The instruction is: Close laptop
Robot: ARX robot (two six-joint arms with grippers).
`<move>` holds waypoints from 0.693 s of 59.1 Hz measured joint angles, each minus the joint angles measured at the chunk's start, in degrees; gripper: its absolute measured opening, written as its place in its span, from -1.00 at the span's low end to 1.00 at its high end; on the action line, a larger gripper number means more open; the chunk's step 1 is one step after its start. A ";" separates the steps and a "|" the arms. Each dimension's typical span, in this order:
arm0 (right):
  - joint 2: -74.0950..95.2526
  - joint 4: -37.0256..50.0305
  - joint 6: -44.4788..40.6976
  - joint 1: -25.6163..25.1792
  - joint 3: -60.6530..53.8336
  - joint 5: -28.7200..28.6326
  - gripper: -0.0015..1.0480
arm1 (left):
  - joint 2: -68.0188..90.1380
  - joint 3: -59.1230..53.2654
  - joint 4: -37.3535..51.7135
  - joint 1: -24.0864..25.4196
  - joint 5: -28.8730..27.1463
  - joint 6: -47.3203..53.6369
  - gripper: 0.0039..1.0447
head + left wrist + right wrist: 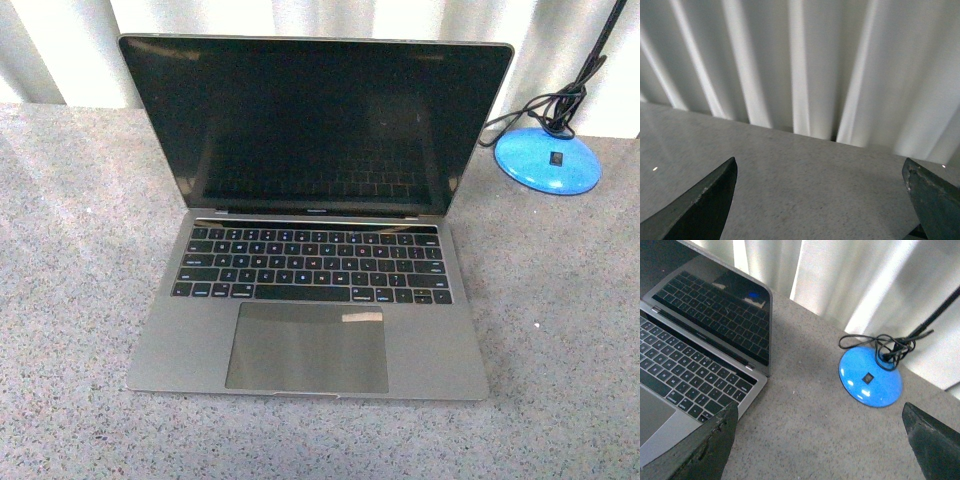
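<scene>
The space-grey laptop [310,290] stands open in the middle of the speckled grey table, black screen [315,120] upright and facing me, black keys and large trackpad toward the front. Neither arm shows in the front view. My right gripper [820,440] is open and empty, hovering over bare table beside the laptop's right edge [705,360], not touching it. My left gripper [820,200] is open and empty over bare table, facing the white curtain; only a dark corner of the laptop is in its view.
A blue round lamp base [548,158] with a coiled black cable and black stem stands at the back right, also in the right wrist view [871,377]. White pleated curtain [300,20] runs behind the table [560,330].
</scene>
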 joint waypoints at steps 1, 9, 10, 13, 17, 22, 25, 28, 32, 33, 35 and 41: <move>0.46 -0.31 -0.11 0.28 0.61 0.13 0.81 | 1.18 1.29 -0.42 -0.50 0.70 0.63 0.87; 6.93 -4.26 -1.84 3.65 9.55 1.88 0.81 | 8.11 9.29 -3.61 -3.56 4.68 6.01 0.87; 7.37 -4.46 -1.97 3.82 10.14 2.08 0.81 | 9.05 10.49 -4.13 -3.93 5.25 6.58 0.87; 9.35 -5.51 -2.27 4.79 13.07 2.78 0.81 | 11.30 13.62 -6.08 -4.79 7.02 8.61 0.84; 11.47 -7.80 -3.06 5.88 16.68 2.56 0.65 | 14.21 17.90 -8.76 -5.64 9.11 10.95 0.60; 13.51 -10.03 -4.35 6.86 20.24 2.21 0.38 | 17.44 22.49 -11.93 -6.25 11.47 12.90 0.33; 14.88 -10.86 -5.16 7.34 22.45 2.10 0.21 | 19.34 25.18 -13.68 -6.69 12.59 13.90 0.15; 16.35 -12.31 -5.92 7.63 24.72 1.62 0.05 | 21.16 27.78 -15.30 -7.08 13.57 14.84 -0.02; 18.14 -13.64 -6.36 7.89 27.54 1.07 -0.19 | 23.74 31.43 -18.03 -7.54 15.15 16.57 -0.26; 18.32 -13.88 -6.47 7.91 27.91 0.90 -0.22 | 24.11 31.93 -18.38 -7.61 15.23 16.81 -0.29; 19.10 -14.60 -6.82 8.07 29.16 0.42 -0.36 | 25.57 33.83 -19.74 -7.91 15.41 17.68 -0.43; 20.92 -16.33 -7.61 8.63 32.02 -1.38 -0.83 | 30.14 39.41 -23.78 -8.87 16.44 19.63 -0.87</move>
